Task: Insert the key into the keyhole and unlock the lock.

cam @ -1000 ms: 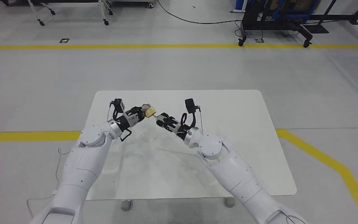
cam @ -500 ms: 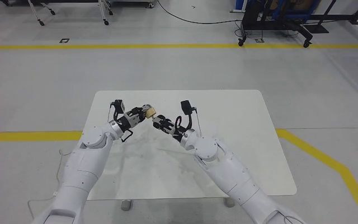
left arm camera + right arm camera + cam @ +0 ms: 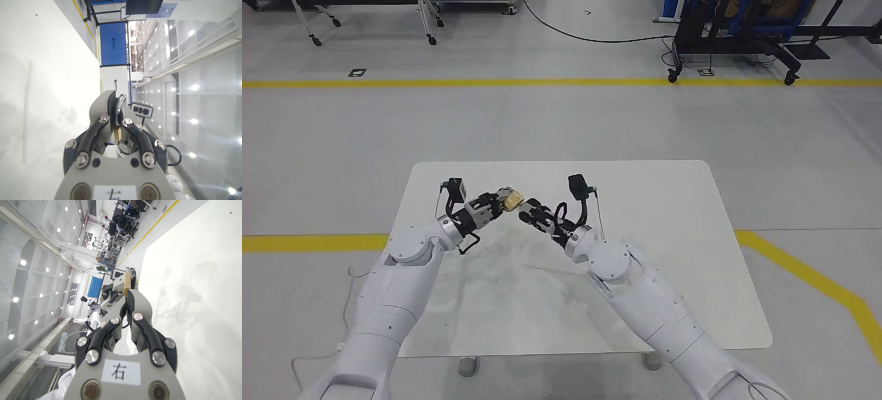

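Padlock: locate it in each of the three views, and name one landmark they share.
Top view: padlock held by the left gripper, with the right gripper tip beside it.
Left wrist view: padlock clamped in that gripper, shackle pointing away.
Right wrist view: padlock just beyond the right gripper's tip, brass edge on.
Shared landmark: the white table.

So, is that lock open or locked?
Cannot tell: the left jaws clamp the lock, covering where its shackle enters the body.
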